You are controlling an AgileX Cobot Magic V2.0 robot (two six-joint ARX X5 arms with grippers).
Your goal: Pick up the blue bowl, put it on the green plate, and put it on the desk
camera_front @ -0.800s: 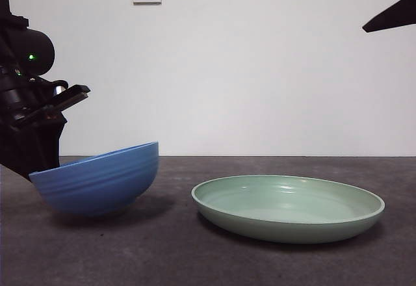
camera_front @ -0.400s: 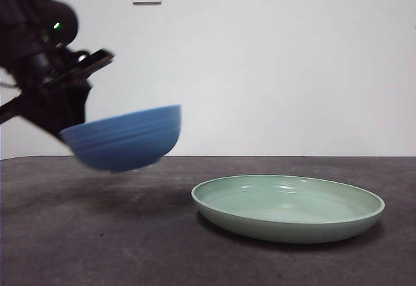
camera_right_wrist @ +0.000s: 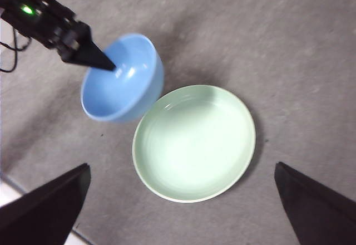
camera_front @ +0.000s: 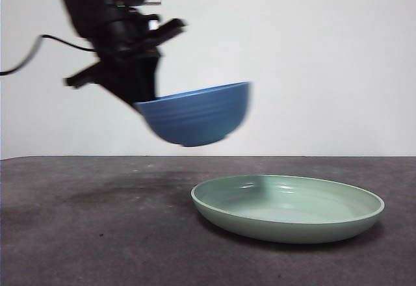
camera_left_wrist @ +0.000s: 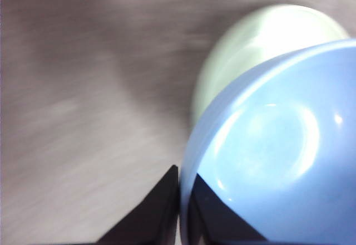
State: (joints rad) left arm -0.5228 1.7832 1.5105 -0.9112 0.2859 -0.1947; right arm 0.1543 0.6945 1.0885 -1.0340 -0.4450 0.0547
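The left gripper (camera_front: 144, 97) holds the blue bowl (camera_front: 198, 116) in the air, well clear of the desk (camera_front: 97, 234). Its two black jaws are closed on the bowl's rim, one jaw inside the bowl and one outside, as the left wrist view shows (camera_left_wrist: 179, 200). In the front view the bowl hangs from the gripper by its left rim and tilts, the right rim higher than the left. It is blurred at its right edge.

The green plate (camera_front: 287, 207) lies flat on the desk, to the right of the bowl and lower. The bowl's right part sits above the plate's left rim, with clear air between them. In the right wrist view the blue bowl (camera_right_wrist: 122, 78) overlaps the upper-left rim of the green plate (camera_right_wrist: 194, 143), and the left gripper (camera_right_wrist: 92, 55) reaches into it from the left. In the left wrist view the blue bowl (camera_left_wrist: 278, 145) covers much of the green plate (camera_left_wrist: 245, 44) beyond it.

The right gripper (camera_right_wrist: 183, 211) waits above the scene with its jaws spread wide and nothing between them, the plate showing in the gap
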